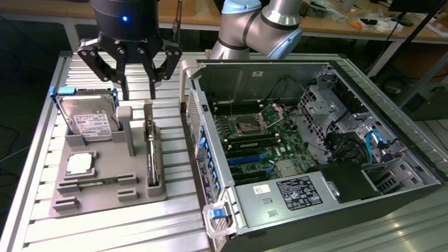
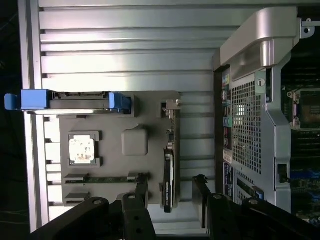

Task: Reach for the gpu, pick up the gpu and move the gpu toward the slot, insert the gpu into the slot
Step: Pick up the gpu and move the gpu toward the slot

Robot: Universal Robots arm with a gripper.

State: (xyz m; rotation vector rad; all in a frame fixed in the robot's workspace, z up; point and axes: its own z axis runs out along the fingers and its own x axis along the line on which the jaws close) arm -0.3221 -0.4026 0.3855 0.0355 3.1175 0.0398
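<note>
The gpu [image 1: 150, 155] stands on edge in the right-hand groove of a grey holder tray [image 1: 105, 197], a thin dark card with a silver metal end. In the wrist view the gpu [image 2: 169, 172] appears edge-on, running toward the gap between my fingers. My gripper [image 1: 138, 94] hangs above the far end of the tray, open and holding nothing, apart from the card. The gripper [image 2: 170, 192] straddles the line of the card with one black finger [image 2: 141, 187] on each side. The blue slot [image 1: 246, 156] lies on the motherboard inside the open computer case.
A silver hard drive [image 1: 87, 119] with blue rails, a CPU [image 1: 81, 163] and a green memory stick [image 1: 98, 182] share the tray. The open computer case [image 1: 294, 210] stands close at the exterior view's right of the tray, its grey rear panel [image 2: 250, 100] near the gpu. Ribbed metal tabletop [image 1: 105, 231] lies in front.
</note>
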